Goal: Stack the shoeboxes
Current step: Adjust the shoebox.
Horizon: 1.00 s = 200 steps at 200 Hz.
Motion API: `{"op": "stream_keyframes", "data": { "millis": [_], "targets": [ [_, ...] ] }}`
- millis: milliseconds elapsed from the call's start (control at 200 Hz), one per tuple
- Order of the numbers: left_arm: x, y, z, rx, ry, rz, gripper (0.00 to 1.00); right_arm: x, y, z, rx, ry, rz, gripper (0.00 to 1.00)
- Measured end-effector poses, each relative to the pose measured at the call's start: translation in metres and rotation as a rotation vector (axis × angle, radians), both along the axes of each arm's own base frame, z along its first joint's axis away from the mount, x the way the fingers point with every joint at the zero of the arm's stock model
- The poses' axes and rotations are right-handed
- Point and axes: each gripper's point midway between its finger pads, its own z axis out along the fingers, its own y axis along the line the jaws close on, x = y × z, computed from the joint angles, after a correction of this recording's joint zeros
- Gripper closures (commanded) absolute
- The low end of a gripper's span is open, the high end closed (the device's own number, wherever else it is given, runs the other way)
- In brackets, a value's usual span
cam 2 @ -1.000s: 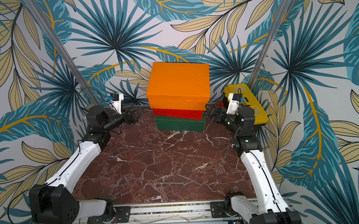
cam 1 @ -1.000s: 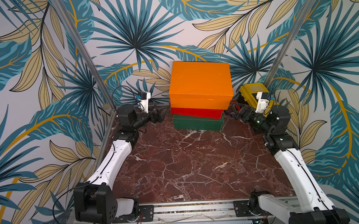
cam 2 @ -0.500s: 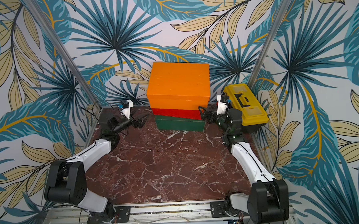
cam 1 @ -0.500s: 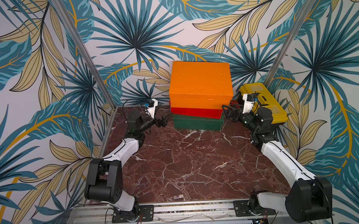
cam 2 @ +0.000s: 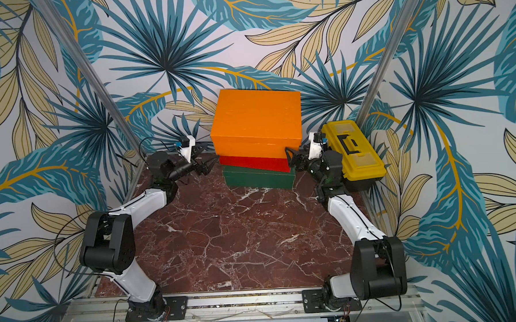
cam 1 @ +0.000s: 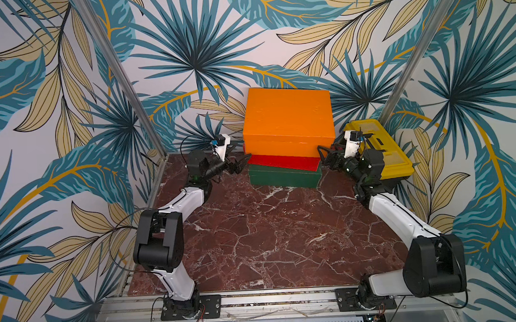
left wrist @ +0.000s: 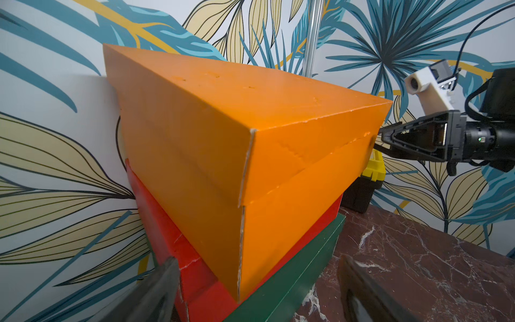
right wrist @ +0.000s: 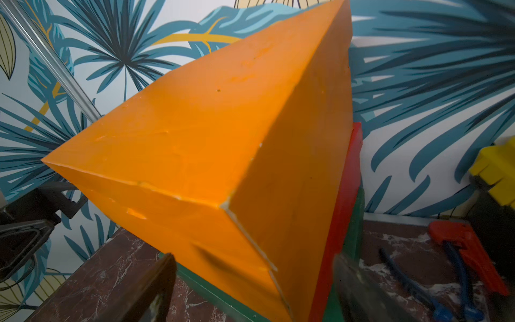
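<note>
Three shoeboxes stand stacked against the back wall: an orange one (cam 1: 288,118) on top, a red one (cam 1: 283,163) under it, a dark green one (cam 1: 284,178) on the table. My left gripper (cam 1: 240,165) is open at the stack's front left corner. In the left wrist view that corner sits between the spread fingers (left wrist: 167,276) of the left gripper (left wrist: 257,262). My right gripper (cam 1: 323,156) is open at the front right corner, its fingers (right wrist: 164,267) on either side of the orange box's (right wrist: 211,145) edge. Neither gripper (right wrist: 253,259) grips anything.
A black toolbox with a yellow lid (cam 1: 382,150) stands at the back right, close behind my right arm. A red-handled tool (right wrist: 468,251) and a blue-handled one (right wrist: 457,281) lie on the marble between the stack and the toolbox. Patterned walls and metal posts (cam 1: 121,81) close the sides.
Both arms have dropped lower and reached in, bringing the grippers up to the stack's front corners. The three boxes have not moved.
</note>
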Motion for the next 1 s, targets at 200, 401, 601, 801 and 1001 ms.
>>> {"op": "stream_keyframes", "data": {
  "millis": [200, 401, 601, 801, 1001],
  "targets": [
    [-0.005, 0.005, 0.018, -0.022, -0.013, 0.036, 0.05, -0.024, -0.007, 0.034, 0.006, 0.003, -0.047, 0.11],
    [-0.044, 0.019, 0.092, -0.082, -0.149, 0.091, 0.00, -0.077, -0.032, 0.171, 0.025, -0.203, -0.188, 0.14],
    [-0.044, 0.034, 0.128, -0.176, -0.131, 0.172, 0.00, -0.066, -0.032, 0.247, 0.019, -0.250, -0.191, 0.21],
    [-0.007, 0.038, 0.154, -0.225, -0.028, 0.209, 0.00, 0.011, -0.014, 0.188, -0.037, -0.053, -0.097, 0.23],
    [0.033, 0.032, 0.172, -0.263, 0.026, 0.195, 0.00, 0.081, 0.002, 0.155, -0.069, 0.039, -0.010, 0.23]
  ]
}}
